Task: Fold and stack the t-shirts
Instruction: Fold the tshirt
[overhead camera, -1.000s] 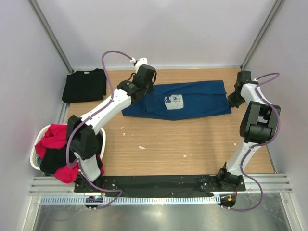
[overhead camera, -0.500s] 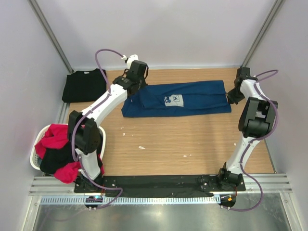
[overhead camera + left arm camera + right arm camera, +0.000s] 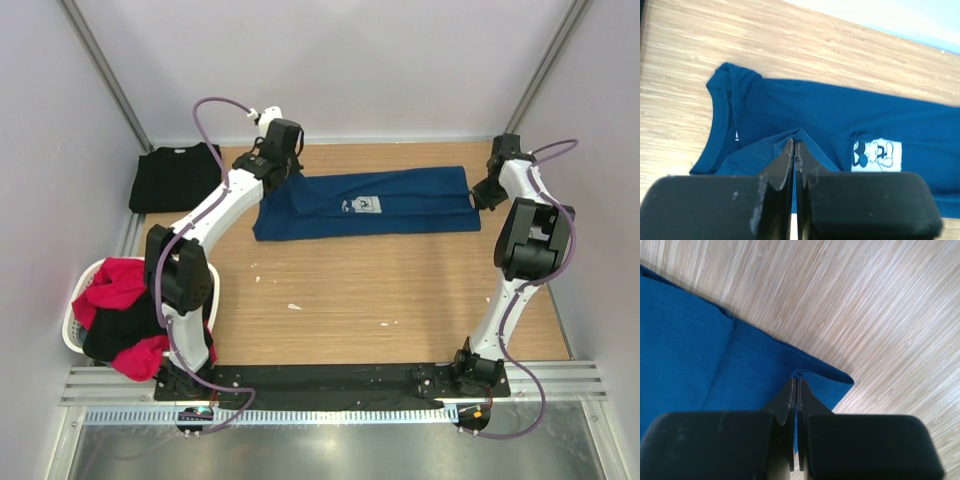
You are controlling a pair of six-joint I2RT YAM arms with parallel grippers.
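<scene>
Item 1: navy tee (image 3: 410,205). Folded lengthwise into a long band, lying flat on the far part of the wood table (image 3: 400,300). Long axis runs L–R, approx. parallel to the far edge. Collar end points L, hem end points R. Pale cartoon print (image 3: 366,206) faces up, approx. mid-band.

Item 2: left gripper (image 3: 278,178). Sits at the collar end. Wrist view: fingertips (image 3: 786,159) pressed together, pinching a raised fold of navy cloth just behind the neckline.

Item 3: right gripper (image 3: 486,196). Sits at the hem end. Wrist view: jaws pressed together, pinching the cloth edge beside a corner.

Item 4: black tee (image 3: 177,178). Folded approx. square, far L, on the wood and well apart from the navy band.

Item 5: white basket (image 3: 72,330). Near L, beside the left arm's base. Holds a red tee (image 3: 115,285) and a black garment (image 3: 105,340), both crumpled and spilling over the rim.
</scene>
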